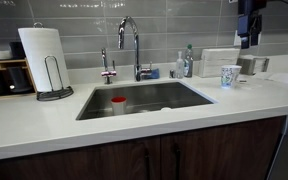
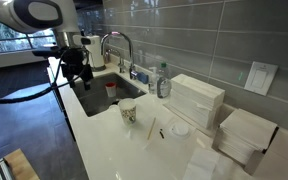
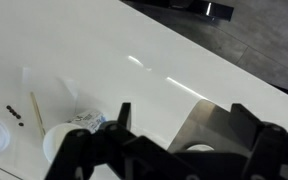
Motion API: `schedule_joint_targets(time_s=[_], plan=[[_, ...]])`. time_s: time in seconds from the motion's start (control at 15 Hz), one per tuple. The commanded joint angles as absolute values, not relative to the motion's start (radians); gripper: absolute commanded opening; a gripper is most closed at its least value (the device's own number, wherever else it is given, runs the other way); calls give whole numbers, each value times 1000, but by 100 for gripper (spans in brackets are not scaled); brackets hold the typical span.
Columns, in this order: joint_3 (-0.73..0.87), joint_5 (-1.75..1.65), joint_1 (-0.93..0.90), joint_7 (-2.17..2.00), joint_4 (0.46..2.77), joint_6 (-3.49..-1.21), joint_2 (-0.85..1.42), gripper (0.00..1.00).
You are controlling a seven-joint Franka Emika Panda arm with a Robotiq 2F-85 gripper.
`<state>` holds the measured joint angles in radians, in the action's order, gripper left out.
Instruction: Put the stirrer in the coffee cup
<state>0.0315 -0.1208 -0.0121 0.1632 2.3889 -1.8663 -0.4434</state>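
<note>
Exterior view: the black two-finger gripper (image 1: 249,38) hangs vertically, high over the counter's right end, above the small white paper cup with a pale blue-green pattern (image 1: 230,75).

Exterior view: the arm points down at the counter's front edge. The thin wooden stirrer (image 2: 151,129) lies flat just beyond the cup (image 2: 128,112), well apart from the gripper (image 2: 79,72).

Wrist view: the gripper (image 3: 182,115) has its fingers spread apart and holds nothing. The stirrer (image 3: 36,112) has its long axis nearly upright in the picture and lies beside the cup (image 3: 69,140).
</note>
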Motion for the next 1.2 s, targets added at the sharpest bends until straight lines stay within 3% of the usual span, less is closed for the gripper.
schedule_joint_targets(time_s=[0.0, 0.67, 1.13], plan=[[128, -95, 23, 293, 2279, -1857, -324, 100], [279, -92, 150, 547, 2121, -1873, -181, 100], [352, -158, 253, 539, 2225, -2165, -146, 100]])
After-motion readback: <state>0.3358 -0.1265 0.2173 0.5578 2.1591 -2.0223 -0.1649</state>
